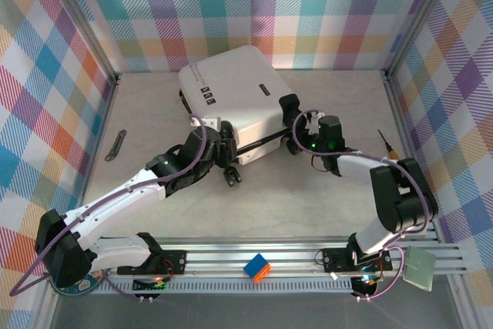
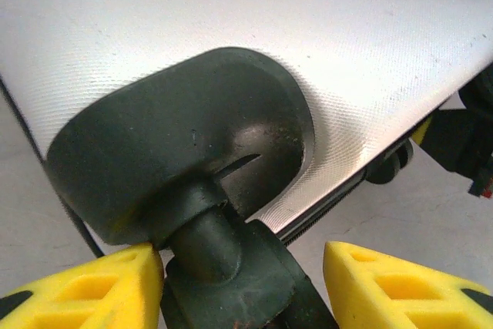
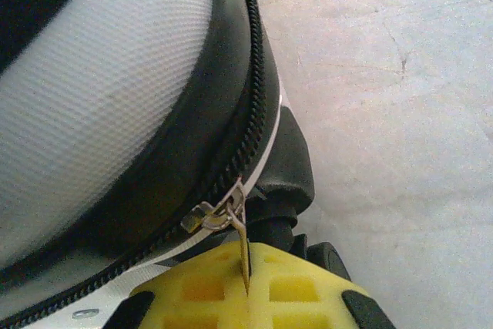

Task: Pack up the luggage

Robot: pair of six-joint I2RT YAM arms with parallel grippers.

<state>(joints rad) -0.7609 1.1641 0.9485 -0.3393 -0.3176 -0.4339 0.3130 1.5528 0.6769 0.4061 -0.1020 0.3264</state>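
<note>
The luggage (image 1: 231, 90) is a white hard-shell suitcase lying shut at the back middle of the table. My left gripper (image 1: 223, 150) is at its near-left corner. In the left wrist view the left gripper (image 2: 243, 287) stands open astride a black caster wheel (image 2: 223, 267) under the white shell (image 2: 231, 13); the left finger (image 2: 92, 290) touches the wheel housing and the right finger (image 2: 400, 283) stands apart. My right gripper (image 1: 295, 138) is at the near-right corner. Its yellow pads (image 3: 208, 290) are shut on the metal zipper pull (image 3: 243, 248) hanging from the black zipper seam (image 3: 231, 136).
A thin dark strip (image 1: 117, 146) lies near the left wall. A small screwdriver (image 1: 385, 144) lies near the right wall. A blue and orange cube (image 1: 257, 267) sits on the front rail, and a pale green pad (image 1: 420, 267) lies at the right base. Plaid walls enclose the table.
</note>
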